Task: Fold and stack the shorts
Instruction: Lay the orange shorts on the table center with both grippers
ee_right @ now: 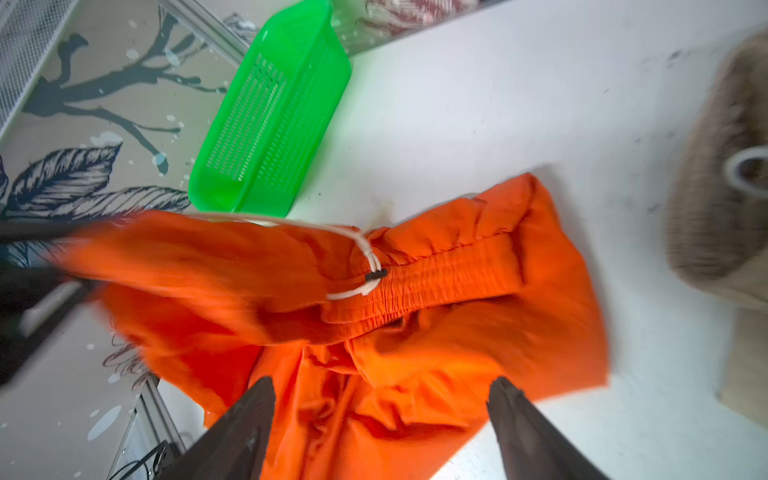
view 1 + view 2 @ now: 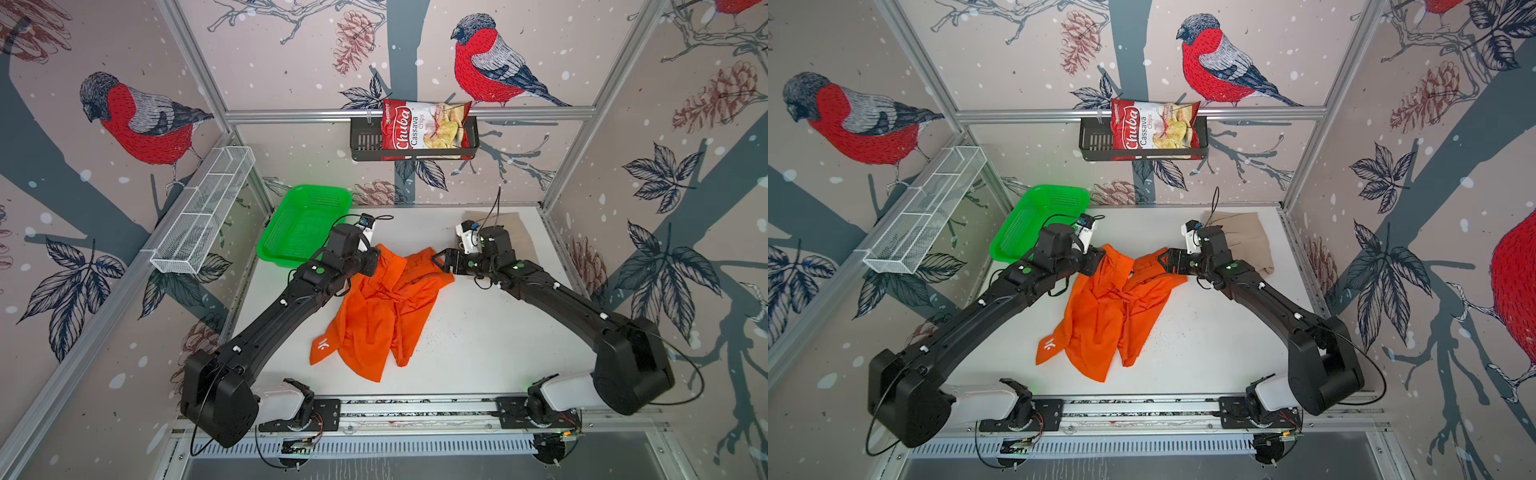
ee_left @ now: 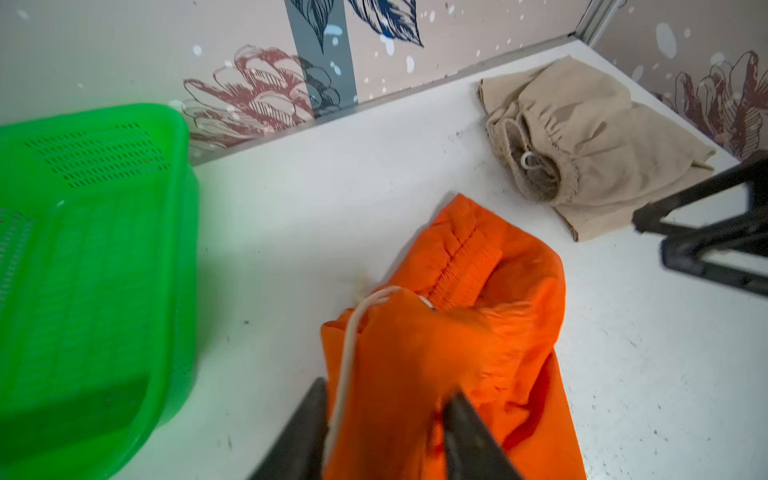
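Beneath both pairs of parted jaws — orange shorts (image 2: 374, 316), crumpled

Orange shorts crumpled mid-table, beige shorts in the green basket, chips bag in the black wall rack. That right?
One error: the beige shorts are not in the green basket; they lie on the table in the far corner, as the left wrist view shows. Rest holds: orange shorts crumpled mid-table, chips bag in the black wall rack.

Left hand (image 3: 388, 390), jaws apart, astride orange shorts (image 3: 478, 332)
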Robot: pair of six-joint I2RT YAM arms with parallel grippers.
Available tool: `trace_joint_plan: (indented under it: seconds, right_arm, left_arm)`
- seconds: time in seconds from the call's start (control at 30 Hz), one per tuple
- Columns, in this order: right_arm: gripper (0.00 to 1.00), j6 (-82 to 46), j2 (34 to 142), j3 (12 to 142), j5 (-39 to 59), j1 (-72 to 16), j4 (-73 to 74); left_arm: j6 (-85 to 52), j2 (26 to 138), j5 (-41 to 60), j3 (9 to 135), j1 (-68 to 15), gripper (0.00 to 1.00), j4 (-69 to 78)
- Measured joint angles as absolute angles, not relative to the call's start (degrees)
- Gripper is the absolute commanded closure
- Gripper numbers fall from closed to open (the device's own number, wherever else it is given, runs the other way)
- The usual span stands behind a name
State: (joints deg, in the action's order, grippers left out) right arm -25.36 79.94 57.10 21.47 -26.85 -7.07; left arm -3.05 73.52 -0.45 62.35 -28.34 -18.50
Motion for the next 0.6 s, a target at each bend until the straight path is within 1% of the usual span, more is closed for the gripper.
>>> trace_joint_plan:
  seconds: [0.07,0.17,0.3,0.43,0.6]
  right_arm:
    - [0.17,-25.1,77.8,58.7,20.2,-26.5,-8.7]
    - [0.17,-24.3,74.5,62.0,15.5,-27.2,-11.7]
    - [0.16,-23.9,72.3,64.1,11.1,-33.0,-14.3]
    - [0.16,-26.1,74.7,63.0,9.4,-37.1,-15.1]
    - [0.15,-28.8,82.8,64.1,10.4,-41.2,-16.1]
  left_arm:
    - [-4.8,71.6,-1.5,62.0,-28.4,0.15,-18.5]
    - [-6.0,66.7,-2.9,60.2,-28.3,0.13,-16.9]
    - [-8.8,61.5,-3.2,54.8,-28.3,0.12,-14.7]
    - [-13.2,60.4,-3.5,46.1,-28.3,0.12,-13.8]
    - [-17.3,62.1,-1.4,37.8,-28.3,0.12,-11.5]
